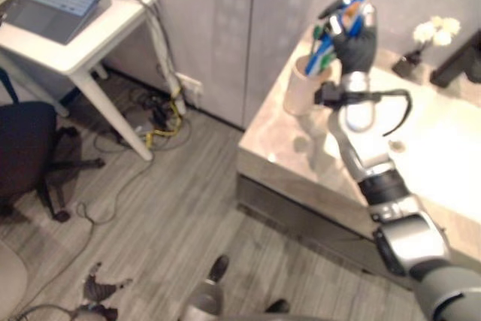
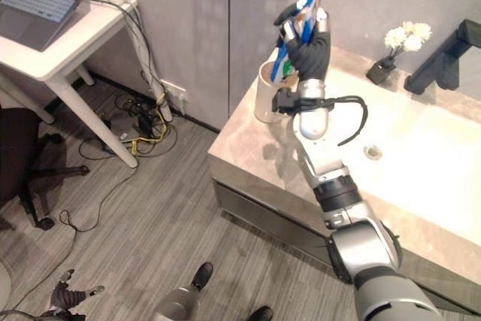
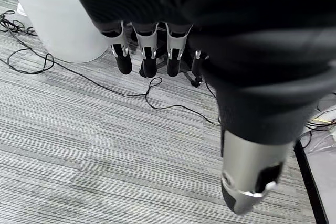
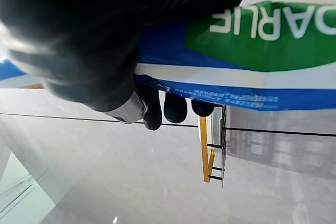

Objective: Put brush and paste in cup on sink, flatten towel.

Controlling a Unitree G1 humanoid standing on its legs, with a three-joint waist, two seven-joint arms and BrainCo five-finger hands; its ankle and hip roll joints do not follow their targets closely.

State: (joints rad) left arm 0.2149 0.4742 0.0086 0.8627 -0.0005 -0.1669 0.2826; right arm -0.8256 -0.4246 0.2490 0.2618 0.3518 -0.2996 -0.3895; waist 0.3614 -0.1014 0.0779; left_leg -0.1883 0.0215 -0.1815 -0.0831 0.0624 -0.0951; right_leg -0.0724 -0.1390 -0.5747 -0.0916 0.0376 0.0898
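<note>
My right hand (image 2: 304, 44) is raised over the left end of the sink counter (image 2: 248, 152), shut on a blue, green and white toothpaste tube (image 1: 347, 14). The tube slants, with its top end high against the wall and its lower end at the mouth of a beige cup (image 2: 266, 97) standing on the counter's corner. In the right wrist view the tube (image 4: 236, 72) runs across my curled fingers (image 4: 176, 109). My left hand (image 3: 149, 56) hangs over the grey floor with its fingers straight and nothing in it.
Past the cup, the counter holds a white basin (image 2: 409, 152), a black tap (image 2: 443, 58) and a small vase of white flowers (image 2: 398, 41). To the left stand a white desk (image 1: 71, 43) with a laptop, a dark office chair (image 1: 26, 148) and floor cables (image 1: 158, 122).
</note>
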